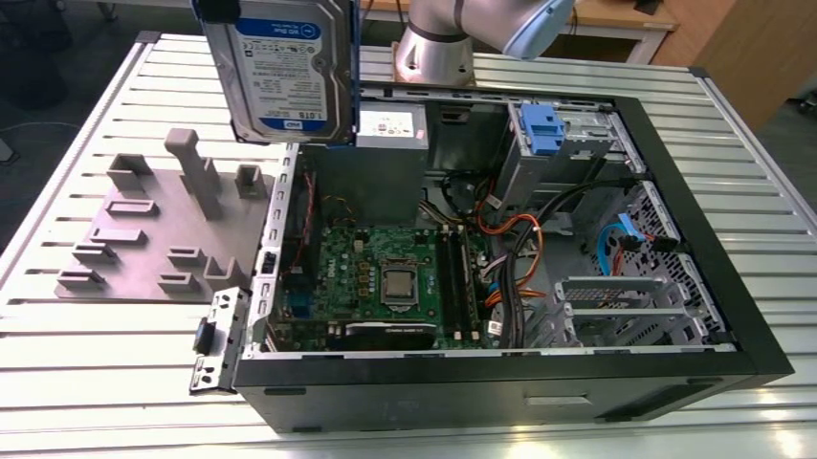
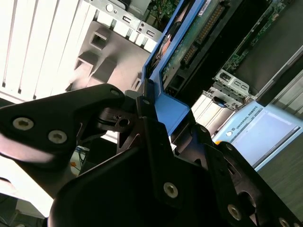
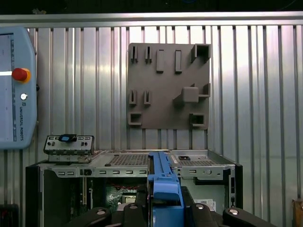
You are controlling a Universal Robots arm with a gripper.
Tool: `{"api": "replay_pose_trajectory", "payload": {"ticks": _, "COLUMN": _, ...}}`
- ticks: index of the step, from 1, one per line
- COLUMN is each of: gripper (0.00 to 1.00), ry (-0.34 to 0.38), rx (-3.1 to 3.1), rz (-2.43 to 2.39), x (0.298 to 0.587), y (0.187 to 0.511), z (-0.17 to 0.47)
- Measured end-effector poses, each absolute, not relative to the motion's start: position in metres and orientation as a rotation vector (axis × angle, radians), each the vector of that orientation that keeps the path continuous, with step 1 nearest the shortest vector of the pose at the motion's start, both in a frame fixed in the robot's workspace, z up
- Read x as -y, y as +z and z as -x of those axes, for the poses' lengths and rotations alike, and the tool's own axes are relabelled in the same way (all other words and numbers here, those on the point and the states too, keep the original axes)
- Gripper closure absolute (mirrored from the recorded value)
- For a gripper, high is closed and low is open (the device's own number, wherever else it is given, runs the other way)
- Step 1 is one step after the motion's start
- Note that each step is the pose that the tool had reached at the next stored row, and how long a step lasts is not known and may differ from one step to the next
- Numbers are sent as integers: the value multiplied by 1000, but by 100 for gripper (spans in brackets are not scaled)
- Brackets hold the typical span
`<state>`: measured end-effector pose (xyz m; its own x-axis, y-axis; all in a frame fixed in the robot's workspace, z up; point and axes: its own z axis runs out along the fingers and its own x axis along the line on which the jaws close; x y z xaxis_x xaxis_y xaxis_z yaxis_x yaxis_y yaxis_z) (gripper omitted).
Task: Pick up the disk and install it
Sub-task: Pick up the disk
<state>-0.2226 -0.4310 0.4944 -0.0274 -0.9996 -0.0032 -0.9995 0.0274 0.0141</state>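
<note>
The disk (image 1: 287, 72) is hanging upright in the air, label facing the exterior view, high over the wall of the open computer case (image 1: 715, 239) on the exterior view's left and well apart from everything below it. The fingers (image 2: 150, 127) are closing on the blue frame at one end of it, one on each side, as both wrist views are showing, with the disk (image 3: 163, 182) standing edge-on between them. Because the hold is sitting on the plastic frame at one end only, the disk is probably liable to pivot or slide if the arm is jolting or tilting; from this height a drop would be landing on the case wall or on the motherboard (image 1: 383, 277). Going into the case, a corner could be catching the rim, or snagging the orange cables (image 1: 511, 229) and the blue cable (image 1: 619, 239) that are looping across the inside, and a skewed approach would be jamming the frame against a bay. The case is lying on its side on the slatted counter (image 1: 102, 382) and is holding the motherboard, a grey box with a white sticker (image 1: 383, 124), a drive cage with a blue clip (image 1: 542, 124) and a silver bracket (image 1: 626, 306). Beside it a grey fixture plate (image 1: 141, 239) is resting on the counter.
</note>
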Motion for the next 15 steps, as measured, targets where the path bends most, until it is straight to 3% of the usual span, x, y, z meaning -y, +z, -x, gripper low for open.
{"api": "replay_pose_trajectory", "payload": {"ticks": 15, "gripper": 64, "ry": -19, "rx": 2246, "rz": -2185, "x": 431, "y": 494, "z": 195}}
